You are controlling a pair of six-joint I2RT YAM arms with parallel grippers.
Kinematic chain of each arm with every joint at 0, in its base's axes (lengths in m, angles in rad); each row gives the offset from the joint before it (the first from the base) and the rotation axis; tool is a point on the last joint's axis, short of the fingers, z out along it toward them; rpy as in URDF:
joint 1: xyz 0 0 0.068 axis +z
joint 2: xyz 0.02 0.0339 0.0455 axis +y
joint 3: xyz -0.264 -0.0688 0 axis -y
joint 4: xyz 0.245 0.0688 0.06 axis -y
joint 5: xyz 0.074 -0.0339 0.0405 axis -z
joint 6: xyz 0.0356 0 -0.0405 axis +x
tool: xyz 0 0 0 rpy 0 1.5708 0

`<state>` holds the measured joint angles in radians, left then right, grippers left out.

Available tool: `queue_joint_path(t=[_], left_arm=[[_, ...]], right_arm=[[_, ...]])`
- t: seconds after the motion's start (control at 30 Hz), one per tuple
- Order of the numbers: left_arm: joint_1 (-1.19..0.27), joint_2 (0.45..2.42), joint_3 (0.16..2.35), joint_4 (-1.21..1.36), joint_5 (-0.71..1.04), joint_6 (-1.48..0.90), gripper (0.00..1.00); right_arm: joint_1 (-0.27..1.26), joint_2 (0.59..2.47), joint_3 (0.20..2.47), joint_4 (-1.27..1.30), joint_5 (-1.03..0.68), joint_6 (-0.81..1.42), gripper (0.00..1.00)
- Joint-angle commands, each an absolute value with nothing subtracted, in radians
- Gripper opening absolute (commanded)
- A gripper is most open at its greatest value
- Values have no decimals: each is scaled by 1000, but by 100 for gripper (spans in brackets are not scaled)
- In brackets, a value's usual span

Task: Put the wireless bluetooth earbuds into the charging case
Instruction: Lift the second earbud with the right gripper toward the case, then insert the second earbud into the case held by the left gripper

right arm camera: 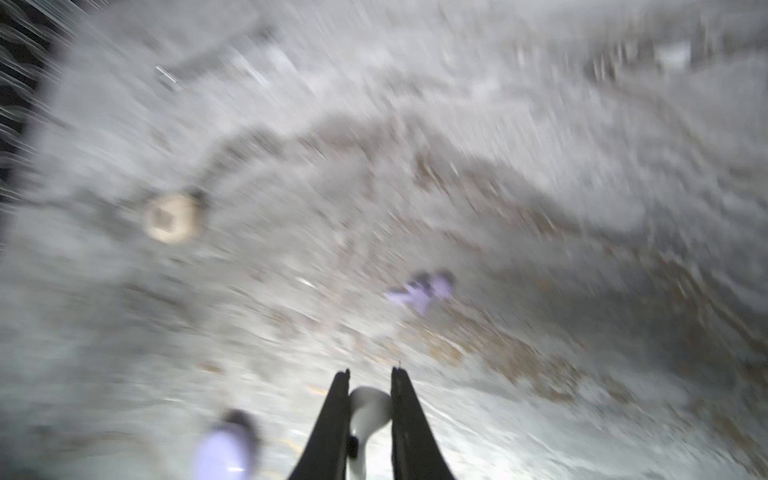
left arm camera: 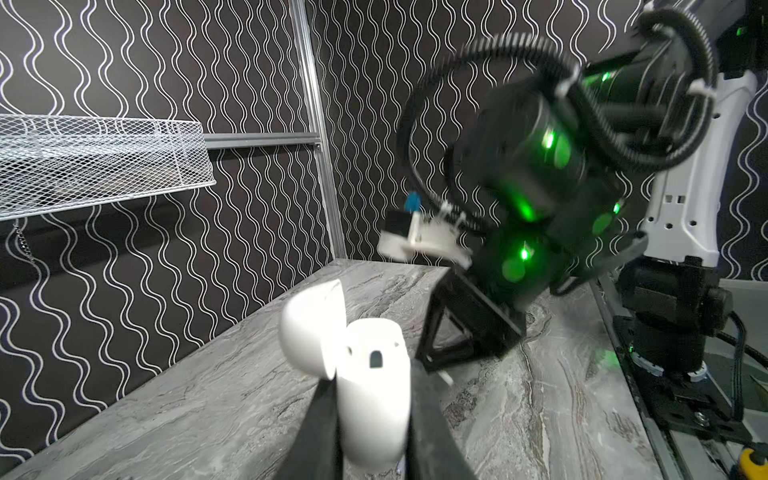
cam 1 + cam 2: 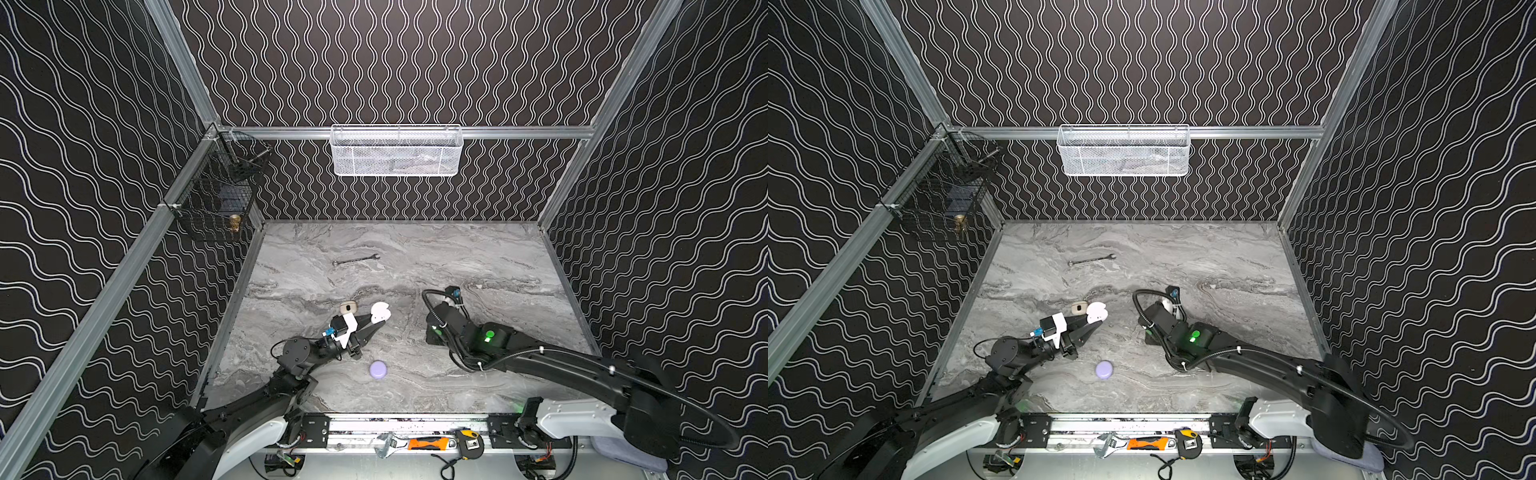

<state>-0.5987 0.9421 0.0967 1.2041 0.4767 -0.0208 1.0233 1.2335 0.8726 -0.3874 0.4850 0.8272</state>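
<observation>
Dim light; heavy blur, R wrist view

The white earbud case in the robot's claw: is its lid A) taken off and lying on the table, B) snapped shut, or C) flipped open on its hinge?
C: in the left wrist view the white charging case has its lid swung up and still joined at one side.

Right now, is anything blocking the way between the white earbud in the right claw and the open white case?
Nothing visible. Only bare marble tabletop lies between the right gripper, shut on the white earbud, and the open white case in the left gripper.
</observation>
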Motion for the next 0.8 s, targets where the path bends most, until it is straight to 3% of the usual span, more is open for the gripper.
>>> queue_joint_path(t=[0.0,0.23,0.43,0.77], left_arm=[[-599,957,88,1306,490,-39,0],[-599,946,83,1315,498,-52,0],[-599,937,81,1316,500,-46,0],[-599,929,80,1327,503,-56,0]], right_arm=[[1081,1184,958,-371,646,759,13],[1269,1124,1020,-118,786,599,12],[1340,1145,962,121,785,491,10],[1376,1234,957,254,742,429,9]])
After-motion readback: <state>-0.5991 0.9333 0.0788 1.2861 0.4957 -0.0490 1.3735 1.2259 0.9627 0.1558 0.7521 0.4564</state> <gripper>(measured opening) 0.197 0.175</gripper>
